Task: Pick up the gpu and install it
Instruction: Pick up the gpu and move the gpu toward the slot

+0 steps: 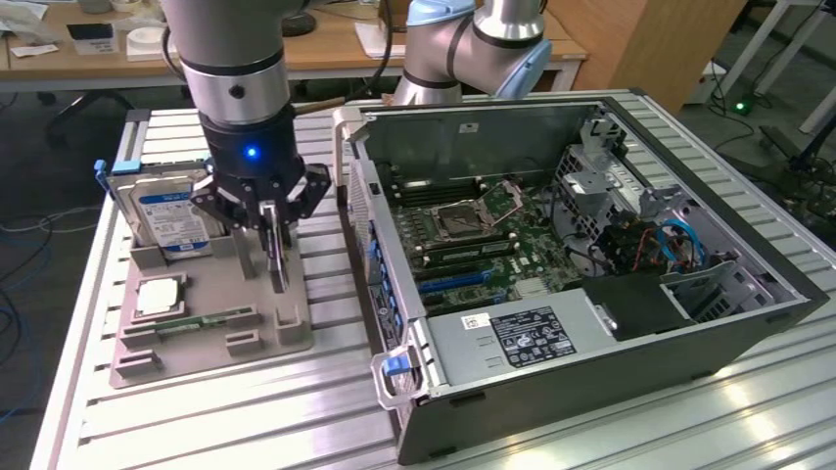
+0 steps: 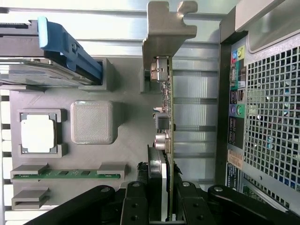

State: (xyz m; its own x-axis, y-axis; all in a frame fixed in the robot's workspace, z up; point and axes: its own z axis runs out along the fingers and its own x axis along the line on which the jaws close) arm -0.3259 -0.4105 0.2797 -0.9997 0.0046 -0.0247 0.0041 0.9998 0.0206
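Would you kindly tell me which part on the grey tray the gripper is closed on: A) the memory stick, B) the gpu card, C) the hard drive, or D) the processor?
B: in the wrist view the gripper has a finger pressed on each side of the upright gpu, while the hard drive stands apart in its own slot of the tray.

You can see the top part of the card above the tray, but the gripper covers one end of it.
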